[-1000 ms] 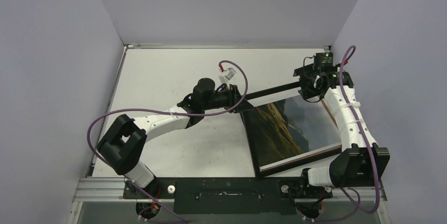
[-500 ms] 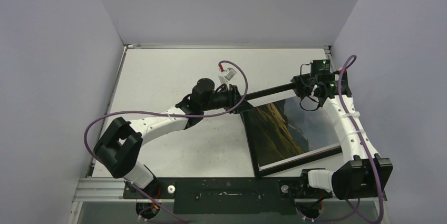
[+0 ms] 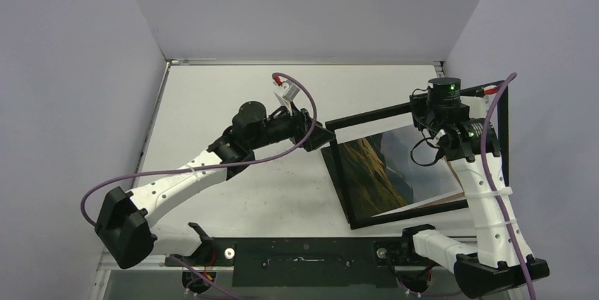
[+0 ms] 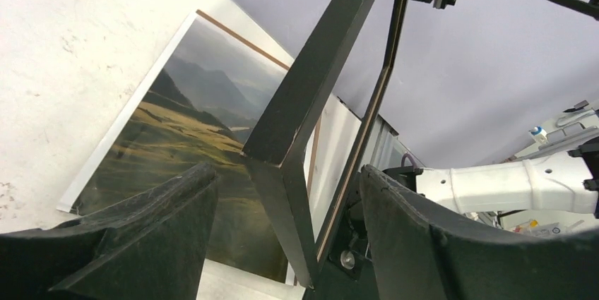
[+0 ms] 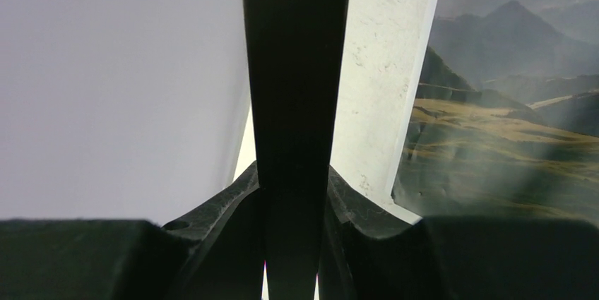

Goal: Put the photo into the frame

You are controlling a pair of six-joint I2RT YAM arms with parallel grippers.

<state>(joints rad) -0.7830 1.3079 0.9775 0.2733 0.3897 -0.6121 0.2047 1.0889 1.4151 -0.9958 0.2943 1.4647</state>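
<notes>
Item, bench (image 3: 226, 95): pale, scuffed surface enclosed by plain grey walls (image 3: 304, 10) on three sides. Left arm (image 3: 184, 173): white links, purple cable, reaching from the near-left corner toward the middle of the bench. Left hand (image 3: 316, 133): jaws spread wide, its dark fingers (image 4: 141, 236) standing on either side of the frame's far-left corner with a clear gap each way; nothing gripped. The frame (image 3: 381, 112): large, thin-rimmed, black on the face shown, raised off the bench and tilted, the far rail lifted high and the near rail low, close to the near edge. The photo (image 3: 371, 173): glossy print of olive-brown hills and grey-blue mountains, white border, lying flat on the right half of the bench below the opening of the frame, toward the near-right corner. Brown strip (image 4: 244, 35): a thin line along the photo's right side; what it belongs to cannot be told. Right hand (image 5: 293, 222): closed onto the frame's raised far rail, fingers (image 5: 357, 219) pressed against both faces of the black bar, over the far-right part of the bench. Right arm (image 3: 487, 201): white, rising from the near-right corner.
</notes>
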